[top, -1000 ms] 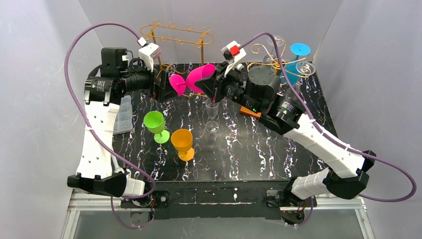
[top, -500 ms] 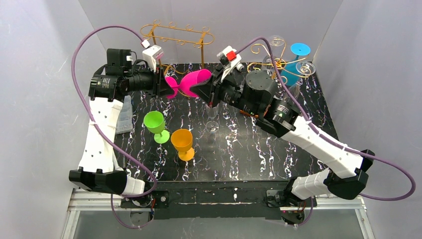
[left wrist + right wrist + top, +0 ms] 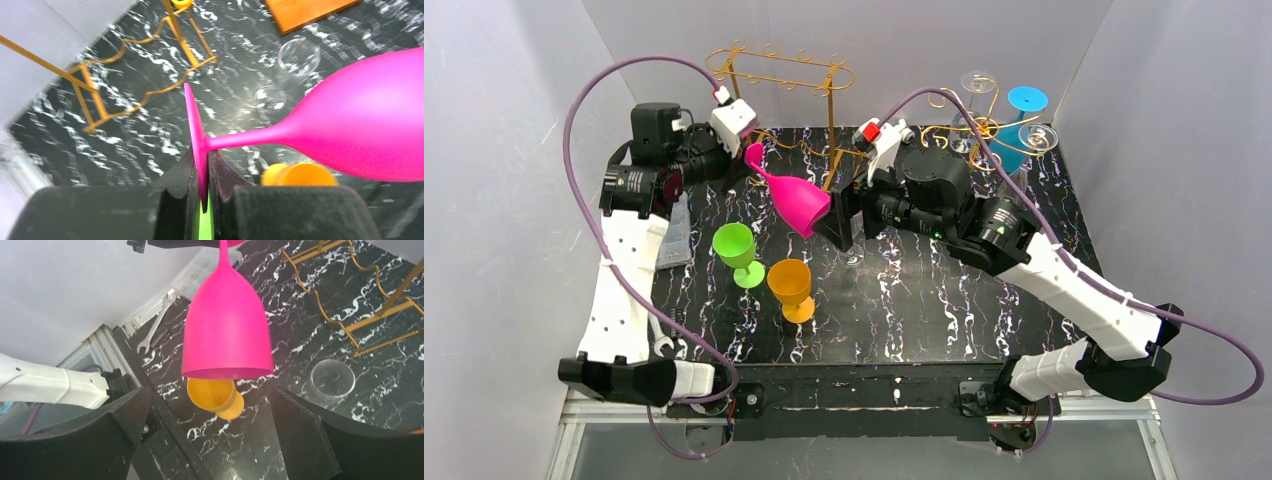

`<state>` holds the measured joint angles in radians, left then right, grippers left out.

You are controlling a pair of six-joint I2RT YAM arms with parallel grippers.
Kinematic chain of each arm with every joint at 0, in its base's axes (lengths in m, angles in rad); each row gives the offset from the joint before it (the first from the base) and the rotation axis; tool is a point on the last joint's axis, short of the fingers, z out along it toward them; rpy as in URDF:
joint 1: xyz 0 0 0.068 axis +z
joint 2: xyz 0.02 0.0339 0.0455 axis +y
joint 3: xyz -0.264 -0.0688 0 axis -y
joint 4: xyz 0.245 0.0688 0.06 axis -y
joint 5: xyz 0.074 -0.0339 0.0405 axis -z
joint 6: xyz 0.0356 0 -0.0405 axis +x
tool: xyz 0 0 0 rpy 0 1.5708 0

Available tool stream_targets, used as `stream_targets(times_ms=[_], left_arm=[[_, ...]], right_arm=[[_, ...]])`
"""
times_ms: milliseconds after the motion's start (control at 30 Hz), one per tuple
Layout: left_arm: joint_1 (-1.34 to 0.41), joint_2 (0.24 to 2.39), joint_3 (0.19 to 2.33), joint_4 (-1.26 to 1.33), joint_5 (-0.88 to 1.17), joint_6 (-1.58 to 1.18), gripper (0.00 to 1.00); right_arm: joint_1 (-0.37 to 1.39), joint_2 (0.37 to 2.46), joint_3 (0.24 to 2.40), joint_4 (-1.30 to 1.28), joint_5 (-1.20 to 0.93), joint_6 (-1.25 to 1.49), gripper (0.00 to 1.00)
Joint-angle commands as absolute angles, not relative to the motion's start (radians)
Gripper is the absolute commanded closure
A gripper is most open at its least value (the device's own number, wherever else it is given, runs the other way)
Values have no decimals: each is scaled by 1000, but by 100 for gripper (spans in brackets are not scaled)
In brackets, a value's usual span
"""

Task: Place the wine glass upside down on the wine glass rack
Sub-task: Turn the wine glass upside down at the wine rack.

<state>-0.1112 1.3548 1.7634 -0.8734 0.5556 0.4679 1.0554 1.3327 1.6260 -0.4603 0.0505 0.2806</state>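
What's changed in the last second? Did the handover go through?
The right gripper let go of the pink glass and backed off, open. The left gripper, shut on its foot, now carries it alone, bowl swung downward. Green glass, orange glass and rack unmoved.

Green goblet (image 3: 736, 250) nxt to orange goblet (image 3: 790, 285), both upright.

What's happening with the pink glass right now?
The left gripper is shut on the foot of the pink wine glass and holds it in the air, stem tilted and bowl mouth pointing downward. The right gripper is open at the bowl's rim, not touching it. The glass is not yet on the gold rack at the far edge. A green goblet and an orange goblet stand on the table below.
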Motion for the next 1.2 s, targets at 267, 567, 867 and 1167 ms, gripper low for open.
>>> stream_targets(times_ms=[267,567,867,1167], left_arm=[[-214,1134,1626,-585,647,873,100],[-342,1095,1632,-548,597,951,100],[-351,1081,1637,-531,602,986,100],[-377,1063,1611,-529,624,996,32]], right_arm=[[1055,1384,1697,-445,-67,255,2],[1055,1441,1661,-322,-144,286,2],[1055,1351,1513,-265,-28,289,26],[1054,1256,1425,-227,142,250,41]])
